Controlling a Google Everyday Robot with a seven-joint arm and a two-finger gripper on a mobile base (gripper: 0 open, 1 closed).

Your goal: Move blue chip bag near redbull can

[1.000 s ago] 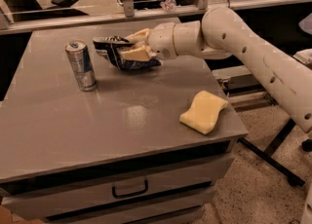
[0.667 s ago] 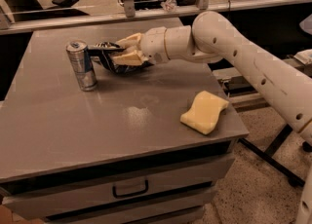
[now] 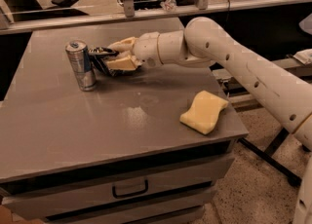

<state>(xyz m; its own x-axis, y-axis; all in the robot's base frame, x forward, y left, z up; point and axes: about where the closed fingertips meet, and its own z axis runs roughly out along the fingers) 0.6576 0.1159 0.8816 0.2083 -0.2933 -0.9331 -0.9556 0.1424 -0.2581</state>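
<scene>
we see the gripper (image 3: 118, 55) low over the far part of the surface (image 3: 97, 135), its fingers opening at the blue chip bag (image 3: 101, 60). the bag sits just beside the upright redbull can (image 3: 81, 65), at the can's 3 o'clock; we cannot tell whether they touch. a yellow sponge (image 3: 204, 112) lies at the gripper's 4 o'clock, well apart.

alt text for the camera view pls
A white robot arm reaches across a grey table, its gripper opening at a dark blue chip bag just beside an upright silver drink can. A pale yellow sponge lies apart near the table's front right corner.
</scene>
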